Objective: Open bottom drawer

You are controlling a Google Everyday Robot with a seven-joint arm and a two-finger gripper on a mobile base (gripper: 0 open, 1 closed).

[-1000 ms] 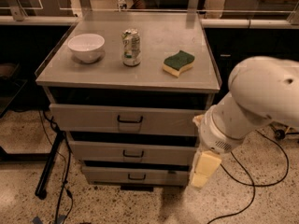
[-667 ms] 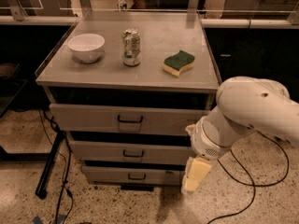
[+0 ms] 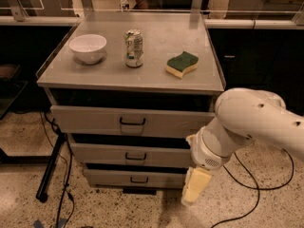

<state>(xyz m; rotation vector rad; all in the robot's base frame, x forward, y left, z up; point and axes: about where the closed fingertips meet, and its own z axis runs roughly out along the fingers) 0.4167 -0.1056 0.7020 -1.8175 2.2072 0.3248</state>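
The grey metal cabinet has three drawers, each narrower than the one above. The bottom drawer has the narrowest front, with a small black pull handle; it is shut. My gripper hangs from the white arm at the right, pointing down beside the right end of the bottom drawer's front, just in front of the cabinet. It is to the right of the handle and not touching it.
On the cabinet top stand a white bowl, a drink can and a green-and-yellow sponge. A black stand leg and cables lie on the speckled floor at the left. Another cable runs at the right.
My arm and gripper have moved left and slightly down, closer to the bottom drawer's right end. The drawers have not moved.
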